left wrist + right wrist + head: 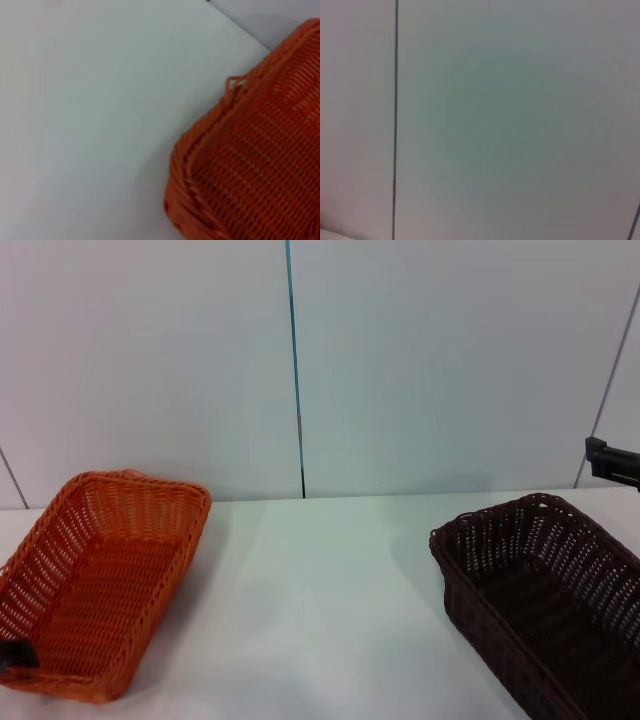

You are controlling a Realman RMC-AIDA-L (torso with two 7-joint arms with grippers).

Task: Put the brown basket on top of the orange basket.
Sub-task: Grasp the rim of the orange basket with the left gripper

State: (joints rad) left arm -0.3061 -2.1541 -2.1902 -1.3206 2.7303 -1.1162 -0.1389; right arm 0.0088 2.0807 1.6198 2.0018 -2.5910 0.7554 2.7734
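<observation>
1. Brown basket (545,605): dark, nearly black wicker, rectangular, with sloped sides and a braided rim. It sits upright on the table's (320,610) right side, its near end cut off by the head view's edge. Its weave is open near the rim and tighter on the floor, and nothing lies inside it.
2. Orange basket (95,590): bright orange wicker of about the same size and shape, upright on the table's left side, well apart from the brown one, with bare white tabletop between them. A loose strand loops up from its far rim, and the left wrist view shows such a strand (235,82) sticking out of the braided edge (200,145) partway along a side.
3. Wall (430,360): pale panels stand behind the table, split by a thin dark seam (295,370); the right wrist view shows only this wall and a seam (395,100).
4. Right arm: a small black part (610,460) juts in at the head view's right edge, above the brown basket and clear of it. Whether the fingers are wide or narrow, I cannot tell.
5. Left arm: a small dark piece (15,655) shows at the head view's left edge, over the orange basket's near corner. Its finger state cannot be told either.
</observation>
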